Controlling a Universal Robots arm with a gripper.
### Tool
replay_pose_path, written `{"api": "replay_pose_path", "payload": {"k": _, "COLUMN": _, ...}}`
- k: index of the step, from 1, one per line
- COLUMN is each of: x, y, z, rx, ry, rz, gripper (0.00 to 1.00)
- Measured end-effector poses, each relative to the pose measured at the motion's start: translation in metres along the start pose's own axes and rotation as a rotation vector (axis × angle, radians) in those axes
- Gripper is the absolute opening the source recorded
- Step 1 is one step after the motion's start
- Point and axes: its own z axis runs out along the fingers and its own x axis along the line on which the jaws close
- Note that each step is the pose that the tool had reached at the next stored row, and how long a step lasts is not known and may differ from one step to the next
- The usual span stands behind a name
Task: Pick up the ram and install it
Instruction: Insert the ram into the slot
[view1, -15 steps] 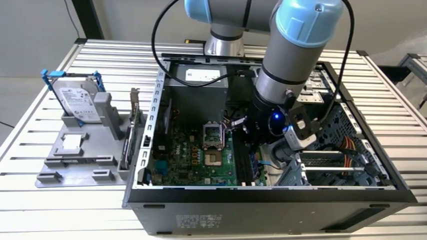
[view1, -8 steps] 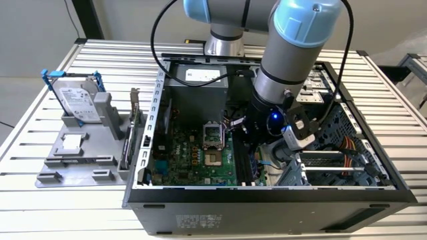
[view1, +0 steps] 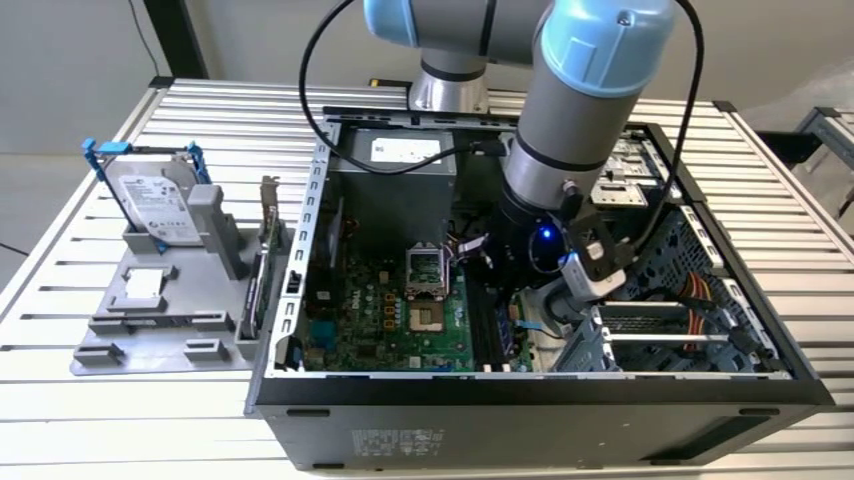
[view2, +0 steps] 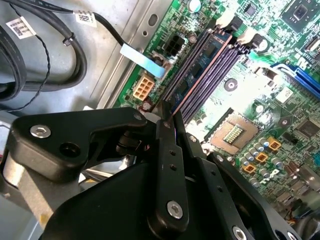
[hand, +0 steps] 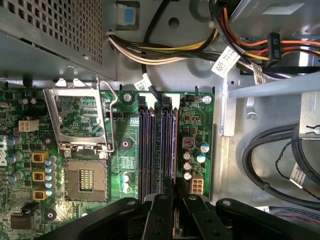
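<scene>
While the grey-and-blue robot arm (view1: 574, 130) reaches into the open black computer case (view1: 534, 420) in the exterior view, the black gripper (view1: 530, 300) hangs above the green motherboard (view1: 387, 320). In both wrist views, it appears clamped on the thin bluish-green ram stick (view2: 200, 65) (hand: 166, 145), held edge-on at the long black slots (hand: 145, 145). Insertion appears to be in hand, and seating calls for alignment and even downward pressure.

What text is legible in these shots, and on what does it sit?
"P5" is legible on the black tag on the coloured wires, and "DELL" on the green motherboard; every other print is too small or blurred to read.
white label on the silver hard drive: unreadable.
white sticker on the grey power supply box: unreadable.
pale sticker on the black case front: unreadable.
white tag on the black cable: unreadable.
white tag on the coloured wire bundle: unreadable.
</scene>
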Motion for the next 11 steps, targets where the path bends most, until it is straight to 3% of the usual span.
{"api": "replay_pose_path", "payload": {"k": 11, "x": 0.0006, "y": 0.0001, "z": 0.0028, "rx": 0.0001, "ry": -0.0014, "rz": 0.001, "gripper": 0.0}}
